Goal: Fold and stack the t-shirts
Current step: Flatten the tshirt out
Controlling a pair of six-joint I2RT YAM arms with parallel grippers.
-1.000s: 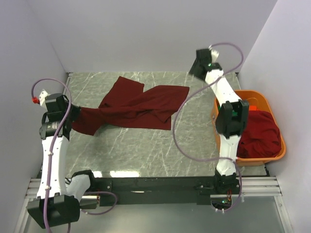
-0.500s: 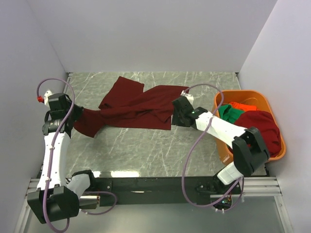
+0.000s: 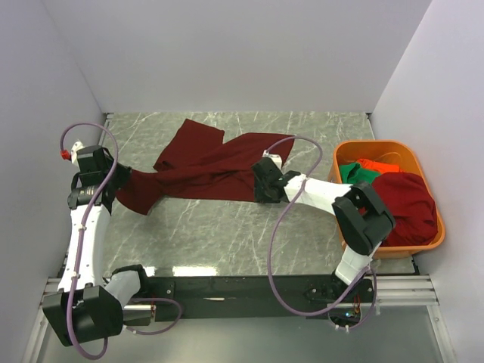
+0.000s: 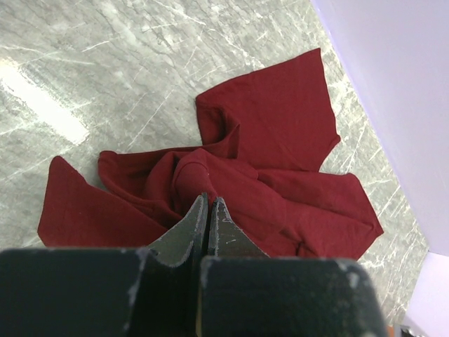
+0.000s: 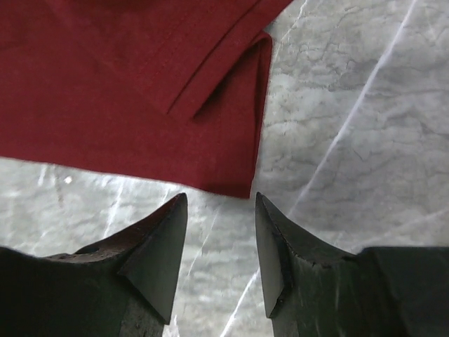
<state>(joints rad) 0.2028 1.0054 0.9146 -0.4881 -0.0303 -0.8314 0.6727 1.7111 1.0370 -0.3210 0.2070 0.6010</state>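
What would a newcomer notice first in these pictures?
A crumpled maroon shirt sprawls across the middle of the table. The left gripper pinches its left end, while the right gripper stands open at its right corner. At the right edge, an orange basket holds other shirts.

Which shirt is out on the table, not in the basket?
The dark maroon shirt sprawled on the table; the green shirt, orange-red shirt and second maroon shirt sit in the basket.
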